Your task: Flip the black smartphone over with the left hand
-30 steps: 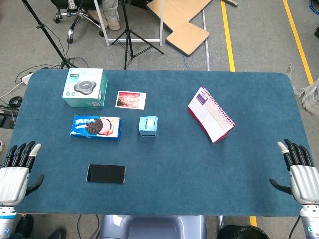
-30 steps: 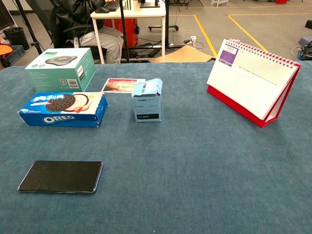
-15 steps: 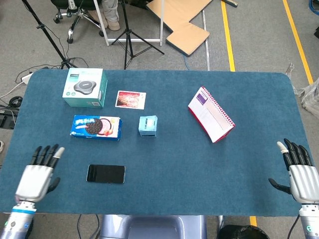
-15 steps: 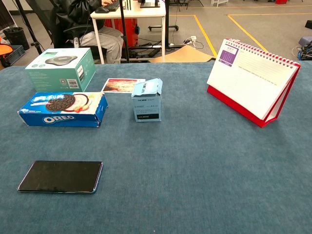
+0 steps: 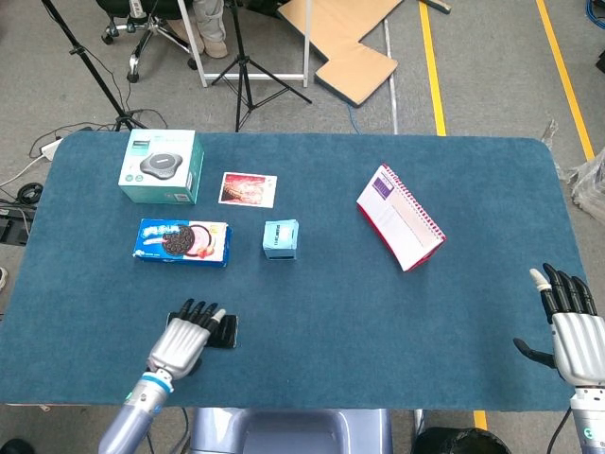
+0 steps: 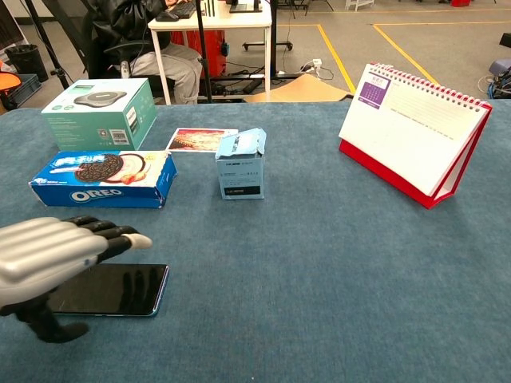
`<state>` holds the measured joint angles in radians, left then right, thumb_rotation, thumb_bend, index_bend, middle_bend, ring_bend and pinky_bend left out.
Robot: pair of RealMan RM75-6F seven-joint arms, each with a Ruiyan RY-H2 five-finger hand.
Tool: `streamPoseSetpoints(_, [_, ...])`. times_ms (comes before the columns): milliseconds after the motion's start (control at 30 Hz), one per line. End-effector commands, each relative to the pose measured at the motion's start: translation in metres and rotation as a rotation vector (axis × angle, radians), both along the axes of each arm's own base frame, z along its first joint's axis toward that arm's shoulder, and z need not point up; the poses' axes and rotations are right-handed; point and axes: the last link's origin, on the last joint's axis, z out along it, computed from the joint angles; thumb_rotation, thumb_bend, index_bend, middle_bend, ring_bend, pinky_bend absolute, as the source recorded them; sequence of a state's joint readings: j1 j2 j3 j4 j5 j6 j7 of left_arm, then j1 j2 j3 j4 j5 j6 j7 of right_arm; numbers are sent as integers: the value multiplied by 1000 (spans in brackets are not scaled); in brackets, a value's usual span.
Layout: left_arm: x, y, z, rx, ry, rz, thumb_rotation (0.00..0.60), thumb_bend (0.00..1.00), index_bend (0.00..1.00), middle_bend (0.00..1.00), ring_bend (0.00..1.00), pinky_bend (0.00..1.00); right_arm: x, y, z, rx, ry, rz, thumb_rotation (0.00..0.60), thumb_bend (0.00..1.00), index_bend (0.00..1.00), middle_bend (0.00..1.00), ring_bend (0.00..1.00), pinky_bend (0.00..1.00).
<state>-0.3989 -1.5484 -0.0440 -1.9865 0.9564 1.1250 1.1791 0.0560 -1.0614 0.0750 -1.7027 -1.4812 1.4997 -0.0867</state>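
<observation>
Left hand (image 6: pixel 49 257) hovers open over the black smartphone (image 6: pixel 120 289).
Flat on the table (image 5: pixel 378 331) beneath its fingers, the phone may skid away if pressed instead of lifted by an edge.

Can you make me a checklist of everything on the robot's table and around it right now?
Surface: blue felt table, flat.
Job's things: black smartphone lies flat near the front edge, partly under the left hand.
Clutter: Oreo box, teal box, photo card, small blue carton, red desk calendar standing up.
Hands: left hand hovers over the phone, fingers stretched out, holding nothing; right hand open at the table's right edge.
Cables: wires on the floor by the table's left side.
Surroundings: tripod, cardboard, yellow floor lines, seated person.
</observation>
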Motion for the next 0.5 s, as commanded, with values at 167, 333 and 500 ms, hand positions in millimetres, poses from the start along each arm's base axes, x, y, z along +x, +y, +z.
streamPoseSetpoints(167, [6,13,-14,11,4,7,600,310,25,125,0,0,-2,-1,-1,1,6,-8,600,0,84,0,0,0])
streamPoseSetpoints(333, [3,17,-16,10,-6,38,600,311,51,172,0,0,-2,-1,-1,3,8,-12,600,0,84,0,0,0])
streamPoseSetpoints(500, [0,21,-19,-5,-56,81,600,312,52,181,0,0,-3,-2,-2,4,10,-15,600,0,84,0,0,0])
